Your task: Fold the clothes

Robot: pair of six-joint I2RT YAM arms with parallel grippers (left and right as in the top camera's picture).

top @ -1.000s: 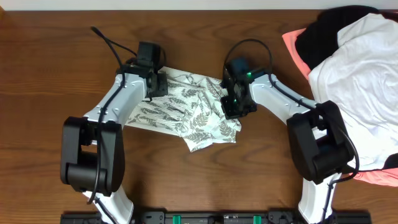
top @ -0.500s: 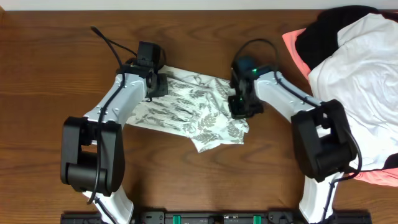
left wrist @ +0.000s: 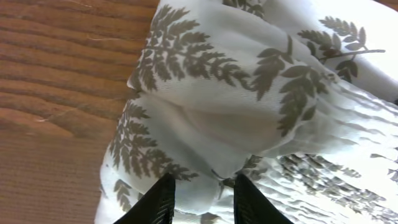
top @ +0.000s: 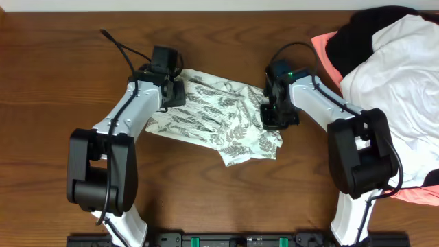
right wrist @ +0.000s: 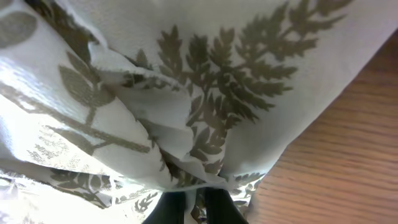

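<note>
The clothes (top: 212, 120), a thin white garment printed with grey-green fern leaves, lie crumpled across the middle of the wooden table (top: 55, 103). At the garment's upper left edge my left gripper (top: 175, 92) is part open over a bunched fold of it. In the left wrist view that fold (left wrist: 205, 130) lies beneath the two parted black fingers (left wrist: 163, 202). My right gripper (top: 271, 116) sits at the right edge, shut on a thin pinch of the cloth (right wrist: 205, 106). In the right wrist view its fingers (right wrist: 174, 208) stand almost together under the fabric.
A pile of other garments fills the far right: plain white (top: 398, 89) on top, black (top: 357, 38) behind it, coral-pink (top: 322, 51) at the edges. Bare wood lies left of and in front of the printed garment.
My right gripper has moved to the right with the cloth's edge, and the whole garment has shifted and stretched that way. The left gripper has stayed where it was.
</note>
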